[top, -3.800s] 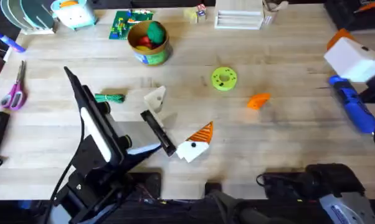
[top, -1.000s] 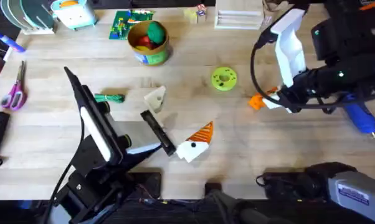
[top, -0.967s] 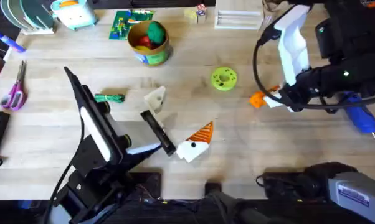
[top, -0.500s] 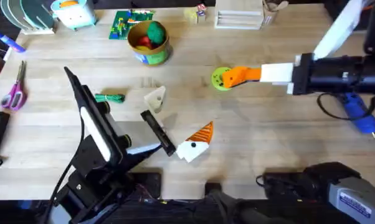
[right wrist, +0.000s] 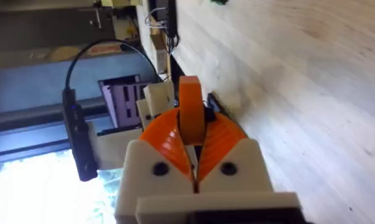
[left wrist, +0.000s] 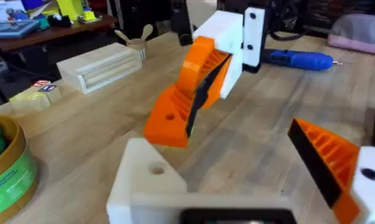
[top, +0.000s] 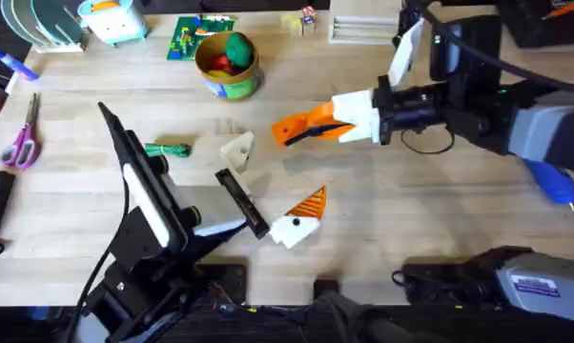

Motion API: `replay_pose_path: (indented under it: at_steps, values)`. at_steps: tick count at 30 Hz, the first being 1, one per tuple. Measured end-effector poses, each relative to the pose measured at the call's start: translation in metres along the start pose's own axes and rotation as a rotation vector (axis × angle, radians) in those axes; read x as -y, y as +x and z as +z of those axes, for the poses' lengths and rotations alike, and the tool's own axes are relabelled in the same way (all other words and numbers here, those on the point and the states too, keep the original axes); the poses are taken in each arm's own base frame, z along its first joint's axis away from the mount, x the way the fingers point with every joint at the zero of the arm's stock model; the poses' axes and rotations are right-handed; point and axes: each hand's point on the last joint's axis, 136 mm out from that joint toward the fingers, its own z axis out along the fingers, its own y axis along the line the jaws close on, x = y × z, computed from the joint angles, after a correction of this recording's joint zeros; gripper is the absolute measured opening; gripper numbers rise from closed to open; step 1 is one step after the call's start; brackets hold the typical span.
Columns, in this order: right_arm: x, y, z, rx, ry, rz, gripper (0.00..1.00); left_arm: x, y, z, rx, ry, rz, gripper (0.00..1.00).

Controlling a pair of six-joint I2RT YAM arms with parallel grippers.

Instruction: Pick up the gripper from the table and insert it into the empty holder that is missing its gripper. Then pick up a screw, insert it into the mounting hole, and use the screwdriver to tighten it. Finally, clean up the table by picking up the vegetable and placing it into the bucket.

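The gripper [top: 292, 127] is a small orange wedge with a hole. The right gripper [top: 311, 125] pinches it just right of the holder [top: 237, 150], above bare table [top: 420, 219]. Left gripper: jaws open.

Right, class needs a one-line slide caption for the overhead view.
Right gripper carries the orange wedge over the table toward the bare white holder.

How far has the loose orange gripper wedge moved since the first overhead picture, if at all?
Yes. The gripper is off the table, clamped in the right gripper. It has crossed leftward over the lime-green disc's spot and hangs right of the holder.
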Motion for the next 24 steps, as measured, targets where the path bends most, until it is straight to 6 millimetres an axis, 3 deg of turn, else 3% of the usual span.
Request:
replay_pose_path:
  at_steps: [6, 24]
  values:
    - [-0.01, 0.005, 0.026, -0.1, -0.092, 0.054, 0.009, 0.0, 0.0, 0.0, 0.0, 0.002, 0.0, 0.993]
    - [-0.014, 0.015, 0.037, -0.145, -0.093, 0.12, 0.009, -0.006, 0.001, 0.0, -0.003, -0.033, -0.114, 0.993]
